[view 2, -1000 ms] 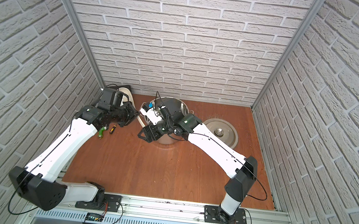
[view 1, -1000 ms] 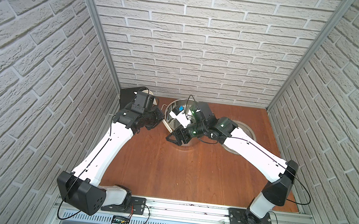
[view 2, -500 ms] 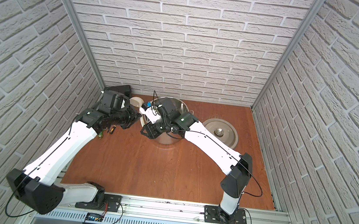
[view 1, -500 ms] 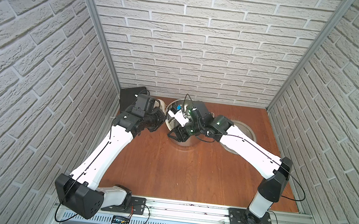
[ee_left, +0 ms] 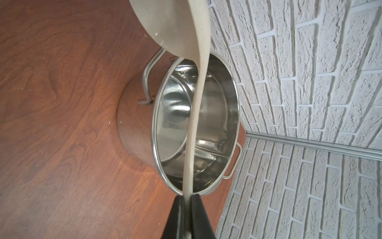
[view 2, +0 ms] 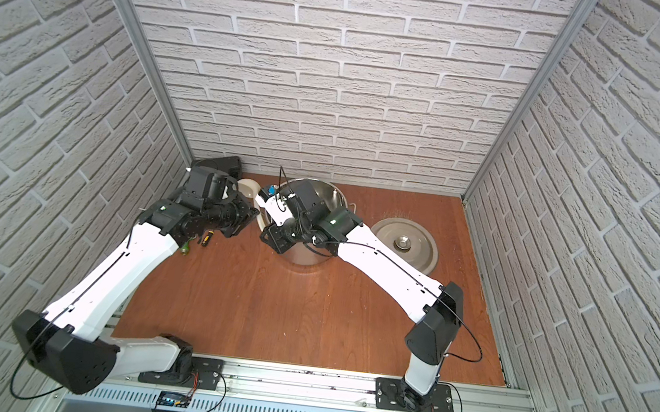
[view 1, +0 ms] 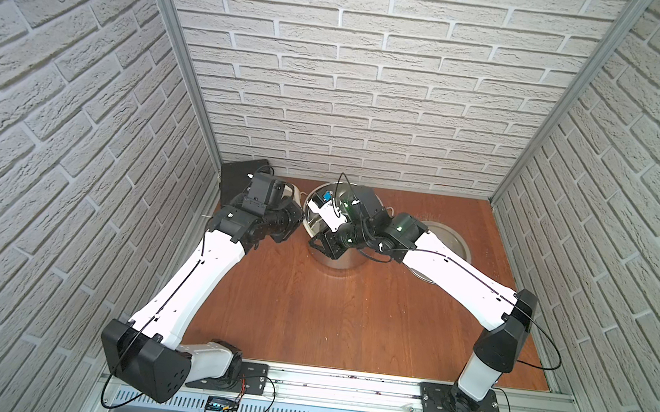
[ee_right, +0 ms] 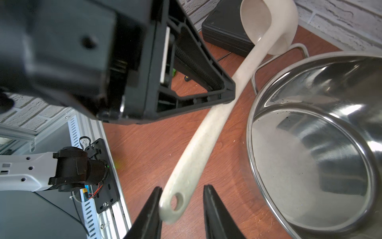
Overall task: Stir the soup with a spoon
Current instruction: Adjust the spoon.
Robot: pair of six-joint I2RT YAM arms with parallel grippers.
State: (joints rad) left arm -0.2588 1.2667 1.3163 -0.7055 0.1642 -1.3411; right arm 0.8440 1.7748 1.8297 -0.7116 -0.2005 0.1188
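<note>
The left end effector (ee_left: 187,199) is clamping the spoon (ee_right: 206,134) mid-handle beside the pot (ee_right: 251,132); the right end effector (ee_right: 182,189), partly open, is bracketing the handle tip and needs to squeeze squarely before any release.

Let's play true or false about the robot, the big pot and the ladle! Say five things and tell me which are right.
1. The pot holds soup. False: its inside is bare shiny steel.
2. The left gripper pinches the ladle by its handle. True.
3. The lid sits on the pot. False: it lies flat on the table beside it.
4. The right gripper has its jaws open either side of the handle's end. True.
5. The ladle's bowl is inside the pot. False: it is outside, beside the pot.
</note>
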